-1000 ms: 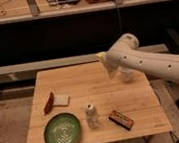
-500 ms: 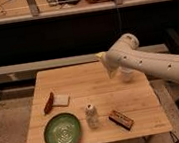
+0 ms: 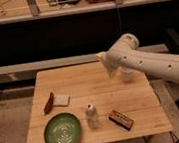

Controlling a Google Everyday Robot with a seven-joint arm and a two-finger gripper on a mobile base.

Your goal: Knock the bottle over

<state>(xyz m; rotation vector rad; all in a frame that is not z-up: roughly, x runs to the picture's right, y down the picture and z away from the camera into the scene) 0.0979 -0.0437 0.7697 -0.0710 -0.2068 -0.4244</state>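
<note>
Standing beside one green plate (image 3: 63,132), one bottle (image 3: 91,115); tool (image 3: 111,68) hangs well behind

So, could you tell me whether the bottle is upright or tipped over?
Upright: the bottle stands on its base, cap on top, beside the green plate. The gripper hangs over the table's far side, apart from the bottle.

My wooden worktop (image 3: 92,83) carries a handful of things. A green plate (image 3: 63,131) lies near the front left corner. The bottle (image 3: 91,116) stands upright just right of the plate, not touching it. To the bottle's right, a brown packet (image 3: 121,120) lies at an angle. Behind the plate, a pale flat square (image 3: 62,100) rests against a dark red bar (image 3: 49,103). A translucent cup (image 3: 127,75) stands toward the far right, and my claw (image 3: 114,72) hangs over the worktop beside it.
</note>
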